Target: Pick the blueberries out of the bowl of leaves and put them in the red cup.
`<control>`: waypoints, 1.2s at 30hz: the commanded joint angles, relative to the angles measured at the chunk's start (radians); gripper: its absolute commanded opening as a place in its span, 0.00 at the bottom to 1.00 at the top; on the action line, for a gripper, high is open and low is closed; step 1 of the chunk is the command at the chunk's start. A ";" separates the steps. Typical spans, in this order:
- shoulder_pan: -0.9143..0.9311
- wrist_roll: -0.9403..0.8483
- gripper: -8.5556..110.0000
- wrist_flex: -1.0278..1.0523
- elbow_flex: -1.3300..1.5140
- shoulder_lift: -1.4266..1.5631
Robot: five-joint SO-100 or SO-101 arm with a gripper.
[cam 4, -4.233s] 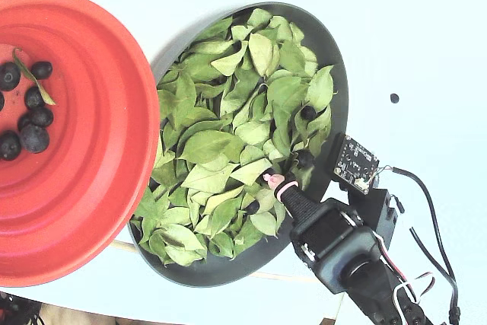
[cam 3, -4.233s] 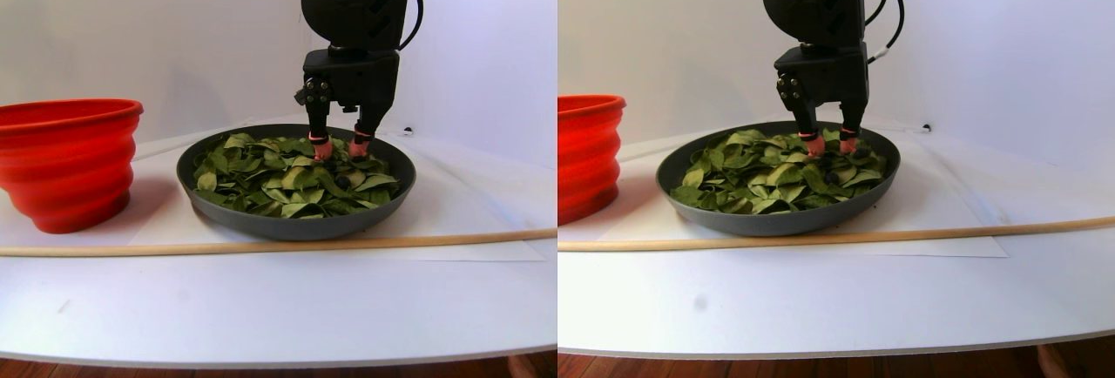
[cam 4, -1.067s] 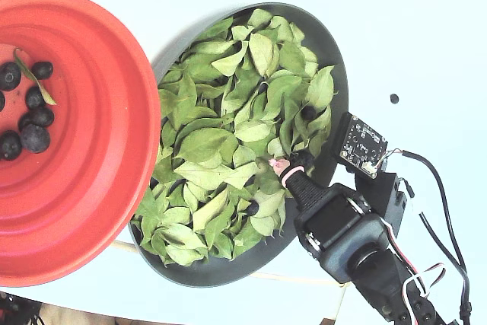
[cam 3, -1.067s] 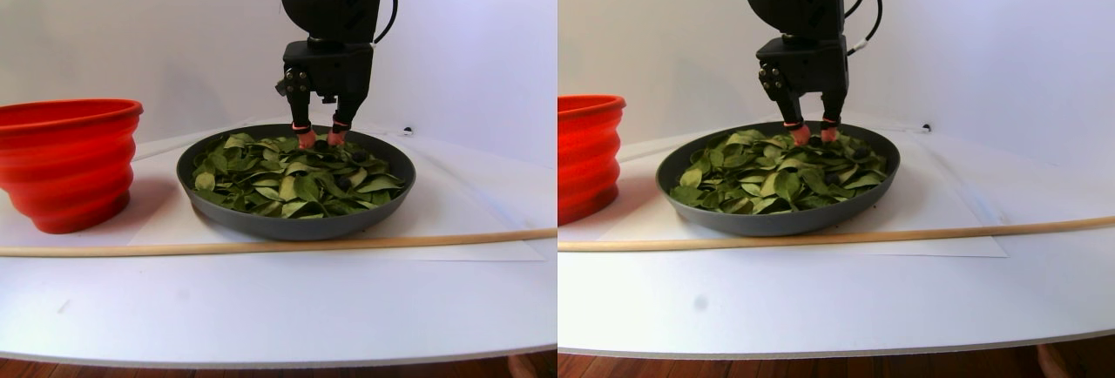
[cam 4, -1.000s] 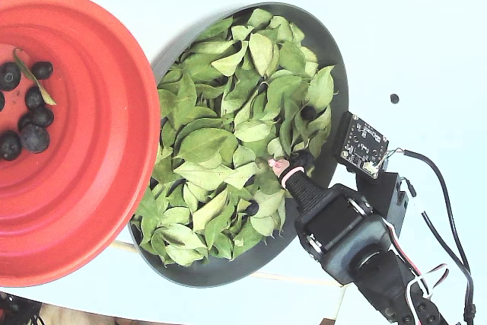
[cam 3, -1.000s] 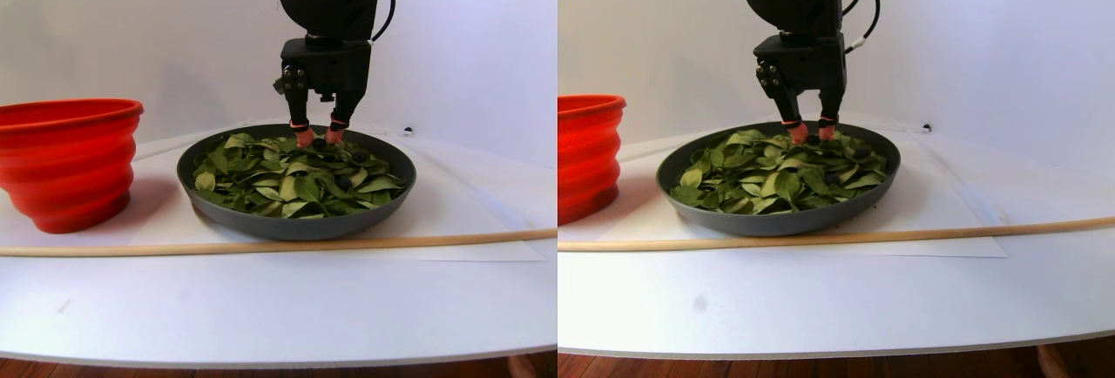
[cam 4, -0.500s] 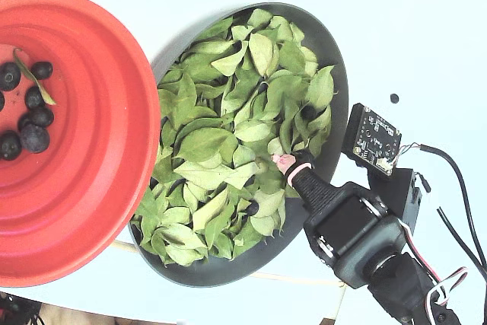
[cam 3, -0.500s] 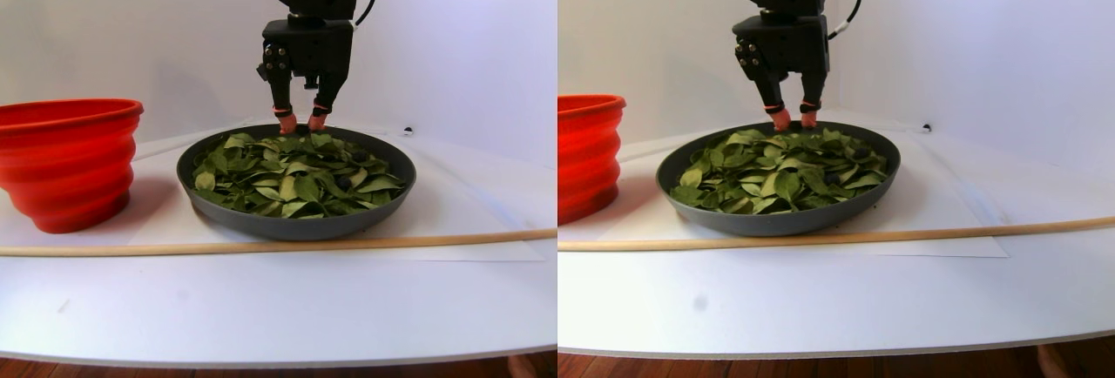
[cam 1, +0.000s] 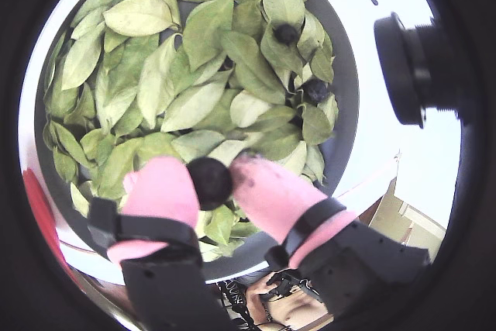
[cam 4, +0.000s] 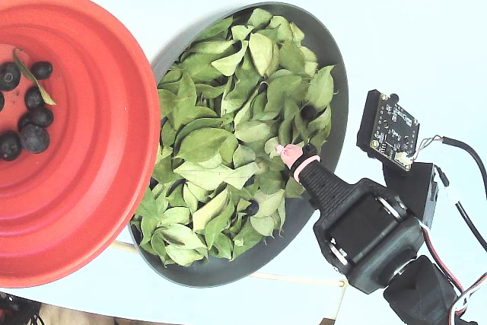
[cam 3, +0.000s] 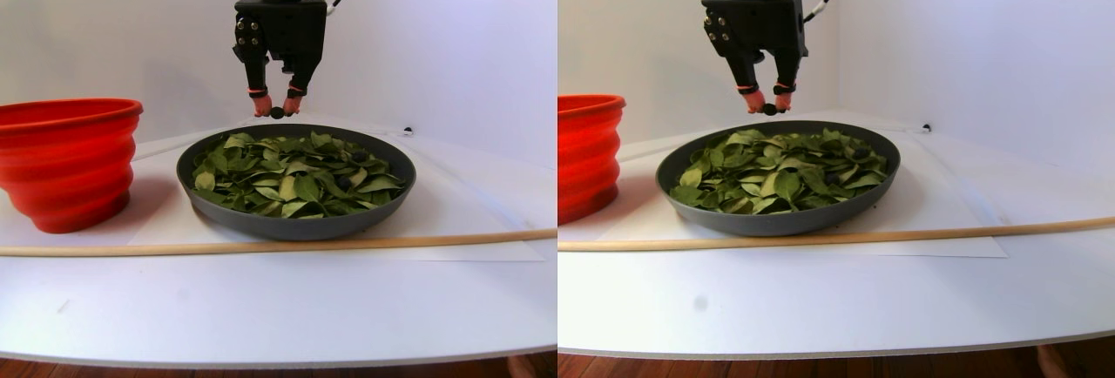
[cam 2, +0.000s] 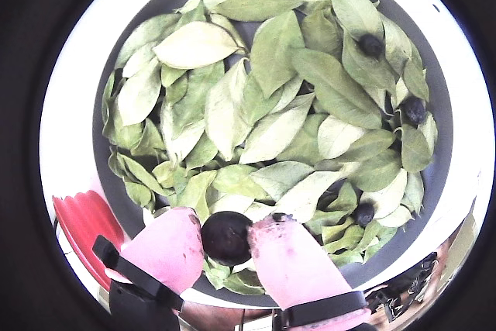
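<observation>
My gripper [cam 1: 211, 178], with pink-covered fingers [cam 1: 159, 191], is shut on a dark blueberry [cam 1: 209, 184] just above the leaves, over the dark grey bowl [cam 1: 346, 75]. The other wrist view shows the same grip [cam 2: 226, 235] on the berry [cam 2: 225, 239]. In the stereo pair view the gripper [cam 3: 278, 110] holds the berry [cam 3: 277, 114] over the bowl's far rim [cam 3: 287, 221]. More blueberries [cam 2: 413, 108] lie among the green leaves [cam 2: 271, 129]. The red cup [cam 3: 65, 165] stands left of the bowl and holds several blueberries [cam 4: 27, 123].
A thin wooden stick [cam 3: 261, 244] lies on the white table in front of the bowl and cup. A small camera module [cam 4: 392, 131] is mounted beside the gripper. The table's front edge [cam 3: 261, 352] is near the stereo camera.
</observation>
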 commanded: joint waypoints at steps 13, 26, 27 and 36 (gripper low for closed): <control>-0.120 0.037 0.16 0.069 0.028 0.224; -0.227 0.098 0.16 0.144 0.043 0.319; -0.232 0.104 0.16 0.146 0.043 0.321; -0.301 0.146 0.16 0.166 0.069 0.359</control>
